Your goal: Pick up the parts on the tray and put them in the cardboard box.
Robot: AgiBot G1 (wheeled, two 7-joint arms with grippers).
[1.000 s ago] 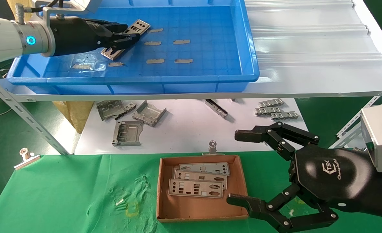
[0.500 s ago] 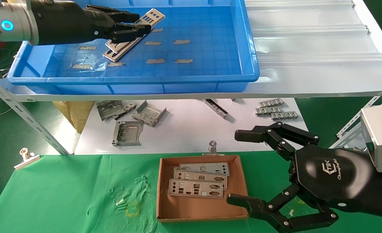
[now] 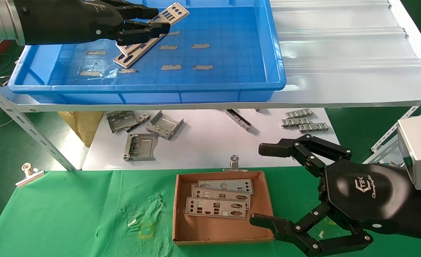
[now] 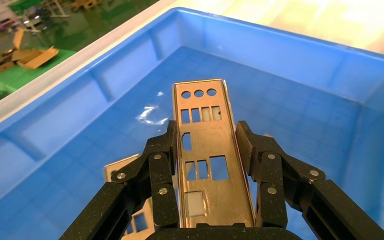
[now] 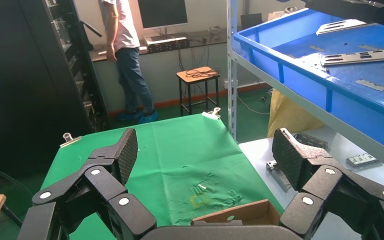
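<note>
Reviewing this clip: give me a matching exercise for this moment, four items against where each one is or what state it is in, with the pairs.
Items:
1. left gripper
2. right gripper
3. cardboard box
4. second metal strip

States:
A. open, beside the box
B. lying on the blue tray floor
C. shut on a metal strip
D. holds three strips, on the green cloth

Pairs: 1-C, 2-A, 3-D, 4-B

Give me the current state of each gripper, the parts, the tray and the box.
Left gripper: shut on one part, over the tray.
Held part: lifted clear of the floor.
Part in tray: lying flat.
Tray: on the shelf.
Cardboard box: open, holding three parts.
Right gripper: open, beside the box.
</note>
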